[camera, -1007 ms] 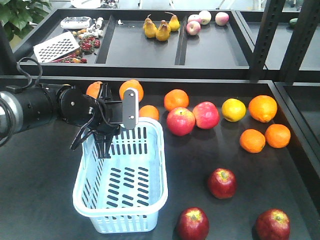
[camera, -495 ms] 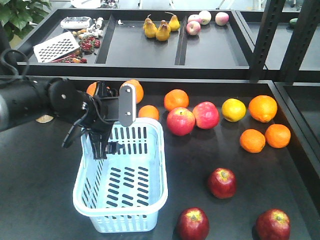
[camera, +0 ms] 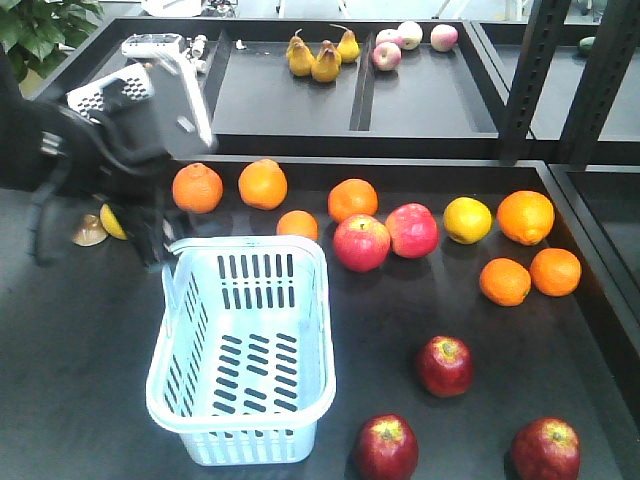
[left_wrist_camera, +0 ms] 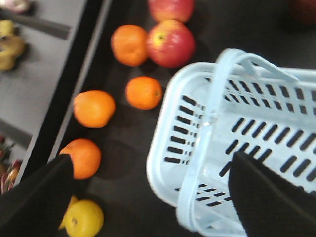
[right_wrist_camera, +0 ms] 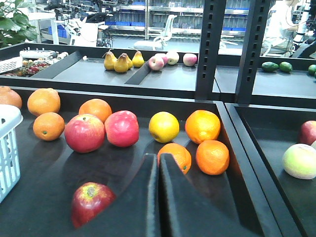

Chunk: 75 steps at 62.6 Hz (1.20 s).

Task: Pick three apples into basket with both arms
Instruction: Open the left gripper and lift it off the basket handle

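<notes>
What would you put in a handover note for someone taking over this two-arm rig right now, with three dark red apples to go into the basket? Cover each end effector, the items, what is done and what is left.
Left end effector: open, holding nothing, at the far left corner of the basket.
Right end effector: shut, holding nothing; not seen in the front view.
Dark red apples: all three on the table, right of the basket.
Done: nothing; the basket is empty.
Left: pick and drop all three.

The basket (camera: 305,330) stands left of the three apples (camera: 444,366), with oranges (camera: 264,183) just behind it.
</notes>
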Tool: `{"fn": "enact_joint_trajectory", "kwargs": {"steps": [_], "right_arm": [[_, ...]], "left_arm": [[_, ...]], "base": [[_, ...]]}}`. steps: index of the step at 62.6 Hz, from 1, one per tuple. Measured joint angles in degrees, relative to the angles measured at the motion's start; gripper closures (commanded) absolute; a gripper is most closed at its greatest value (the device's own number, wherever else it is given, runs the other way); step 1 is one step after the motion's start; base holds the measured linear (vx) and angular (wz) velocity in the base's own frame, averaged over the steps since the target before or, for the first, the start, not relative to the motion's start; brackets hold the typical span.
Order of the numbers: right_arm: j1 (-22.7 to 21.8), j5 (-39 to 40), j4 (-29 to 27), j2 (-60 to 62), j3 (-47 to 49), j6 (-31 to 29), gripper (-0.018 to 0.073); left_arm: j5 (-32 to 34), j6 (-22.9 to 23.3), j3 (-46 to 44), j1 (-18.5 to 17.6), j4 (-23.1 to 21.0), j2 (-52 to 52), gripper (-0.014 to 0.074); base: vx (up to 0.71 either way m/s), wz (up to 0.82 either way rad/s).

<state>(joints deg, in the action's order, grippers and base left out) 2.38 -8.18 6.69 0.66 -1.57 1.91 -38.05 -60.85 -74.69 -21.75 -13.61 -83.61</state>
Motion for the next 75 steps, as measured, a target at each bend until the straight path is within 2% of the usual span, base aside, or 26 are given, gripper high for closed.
{"fn": "enact_joint_trajectory", "kwargs": {"steps": [19, 25, 32, 40, 65, 75], "right_arm": [[0.0, 0.0, 0.0, 0.0, 0.0, 0.0, 0.0568], [0.0, 0.0, 0.0, 0.0, 0.0, 0.0, 0.0568], [0.0, 0.0, 0.11, 0.0, 0.0, 0.0, 0.0568], [0.0, 0.0, 0.42, 0.0, 0.0, 0.0, 0.0568], [0.0, 0.08, 0.42, 0.0, 0.0, 0.0, 0.0568], [0.0, 3.18, -0.97, 0.0, 0.0, 0.39, 0.0568]], "left_arm": [[-2.15, 19.21, 0.0, 10.21, 0.6, 9.76, 0.0031], [-3.13, 24.51, 0.0, 12.06, 0.8, 12.25, 0.0031], [-7.96, 29.67, 0.0, 12.67, 0.8, 15.62, 0.0031], [-12.85, 33.43, 1.31, 12.72, 0.8, 19.74, 0.0031], [-12.82, 38.17, 12.65, 12.74, 0.8, 32.73, 0.0031], [-12.77, 39.78, 16.15, 12.74, 0.8, 35.82, 0.0031]], "base": [[0.0, 0.0], [0.0, 0.0], [0.0, 0.0], [0.0, 0.0], [0.0, 0.0], [0.0, 0.0]]}}
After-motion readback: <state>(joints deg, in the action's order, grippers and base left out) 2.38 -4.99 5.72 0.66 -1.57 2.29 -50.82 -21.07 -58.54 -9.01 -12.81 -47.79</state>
